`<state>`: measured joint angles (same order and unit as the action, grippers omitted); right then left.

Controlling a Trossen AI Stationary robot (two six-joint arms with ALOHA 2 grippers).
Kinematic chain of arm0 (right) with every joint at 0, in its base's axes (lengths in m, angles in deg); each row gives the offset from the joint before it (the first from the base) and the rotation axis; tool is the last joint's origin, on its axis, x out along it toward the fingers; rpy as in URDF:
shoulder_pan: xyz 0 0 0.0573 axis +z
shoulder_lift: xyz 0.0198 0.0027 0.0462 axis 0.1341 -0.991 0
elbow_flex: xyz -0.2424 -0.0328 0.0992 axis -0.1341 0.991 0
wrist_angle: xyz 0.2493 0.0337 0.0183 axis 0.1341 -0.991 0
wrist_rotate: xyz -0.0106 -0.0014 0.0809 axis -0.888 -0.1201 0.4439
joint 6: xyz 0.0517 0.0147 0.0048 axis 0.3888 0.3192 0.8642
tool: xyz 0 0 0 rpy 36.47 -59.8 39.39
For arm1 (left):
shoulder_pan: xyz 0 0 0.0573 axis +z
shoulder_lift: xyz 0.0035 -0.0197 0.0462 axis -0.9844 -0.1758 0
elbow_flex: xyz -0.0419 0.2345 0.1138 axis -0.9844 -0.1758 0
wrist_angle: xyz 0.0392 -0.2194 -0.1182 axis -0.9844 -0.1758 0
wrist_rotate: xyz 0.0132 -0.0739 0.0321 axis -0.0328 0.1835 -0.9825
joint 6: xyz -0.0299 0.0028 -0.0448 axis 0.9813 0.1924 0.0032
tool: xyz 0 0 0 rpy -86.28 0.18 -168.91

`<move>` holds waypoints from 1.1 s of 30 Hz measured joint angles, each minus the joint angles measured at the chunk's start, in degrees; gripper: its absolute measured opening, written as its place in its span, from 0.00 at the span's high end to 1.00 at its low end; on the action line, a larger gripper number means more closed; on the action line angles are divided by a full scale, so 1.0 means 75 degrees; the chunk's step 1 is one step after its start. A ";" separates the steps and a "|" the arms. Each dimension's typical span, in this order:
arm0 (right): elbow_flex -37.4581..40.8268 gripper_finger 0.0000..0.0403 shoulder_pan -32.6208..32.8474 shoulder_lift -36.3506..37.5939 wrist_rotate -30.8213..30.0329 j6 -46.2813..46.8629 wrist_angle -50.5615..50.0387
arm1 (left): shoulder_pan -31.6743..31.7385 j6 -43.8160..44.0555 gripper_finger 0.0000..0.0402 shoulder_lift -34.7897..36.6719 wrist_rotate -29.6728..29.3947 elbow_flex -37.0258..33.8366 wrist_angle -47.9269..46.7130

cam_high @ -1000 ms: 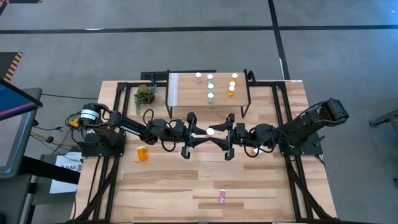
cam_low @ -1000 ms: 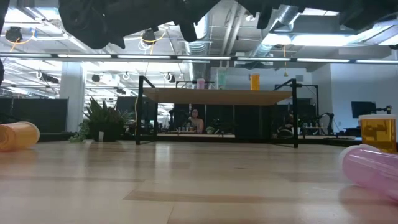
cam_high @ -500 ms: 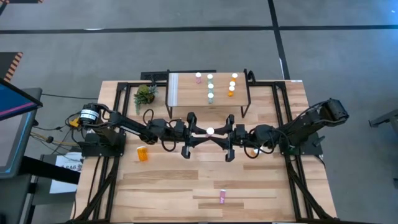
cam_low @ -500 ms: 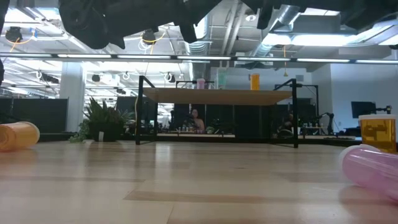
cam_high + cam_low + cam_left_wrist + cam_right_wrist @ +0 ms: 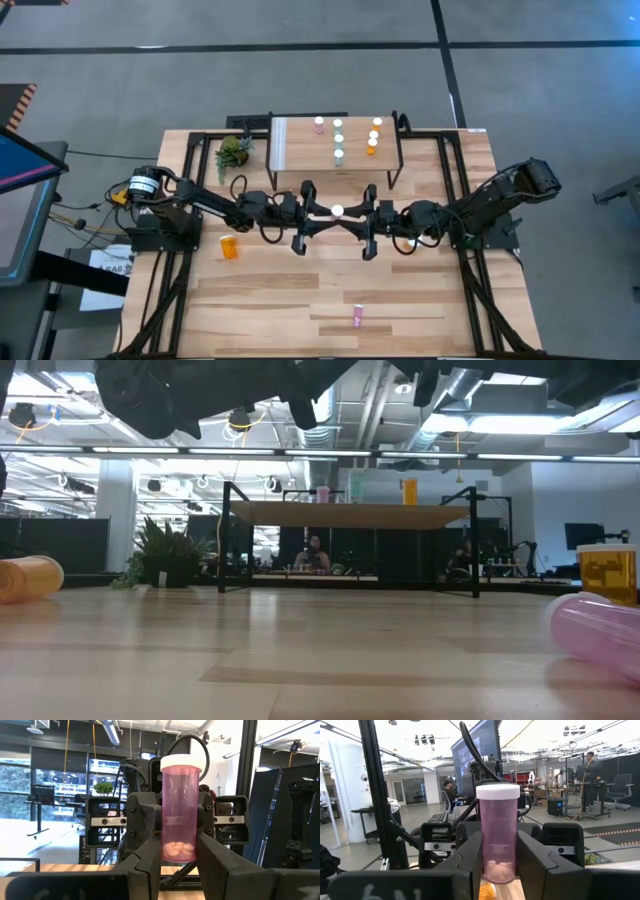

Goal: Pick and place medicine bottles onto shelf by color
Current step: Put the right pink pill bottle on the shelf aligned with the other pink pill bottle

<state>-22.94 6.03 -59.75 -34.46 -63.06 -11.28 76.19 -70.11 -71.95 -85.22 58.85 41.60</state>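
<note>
Both grippers meet just in front of the shelf (image 5: 335,143): left gripper (image 5: 322,211) and right gripper (image 5: 352,211) each clamp the same upright pink bottle (image 5: 180,812) between them, above the table (image 5: 400,310). Seven bottles stand on the shelf; an orange bottle (image 5: 230,246) lies left of it.

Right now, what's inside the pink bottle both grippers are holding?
A small heap of pale pills lies at the bottom of the pink bottle; the rest looks empty. The white cap hides its mouth.
</note>
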 joint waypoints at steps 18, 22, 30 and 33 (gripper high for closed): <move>0.0006 0.71 -0.0003 0.0015 -0.0037 -0.0204 -0.0238 | 0.0146 0.0374 0.55 0.0000 0.0019 0.0006 -0.0486; 0.0006 0.71 -0.0003 0.0015 -0.0067 -0.0255 -0.0316 | 0.0260 0.0399 0.50 0.0225 0.0031 0.0006 -0.1139; 0.0009 0.71 -0.0003 0.0376 -0.0594 -0.0461 -0.1302 | 0.0334 -0.0006 0.48 0.1302 -0.0279 0.0006 -0.3264; 0.0006 0.71 0.0000 0.0531 -0.0700 -0.0462 -0.1627 | 0.0266 -0.0293 0.49 0.1715 -0.0475 0.0006 -0.3944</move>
<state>-22.89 6.03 -55.77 -39.70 -66.53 -23.48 78.18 -72.31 -59.09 -88.79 58.90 12.02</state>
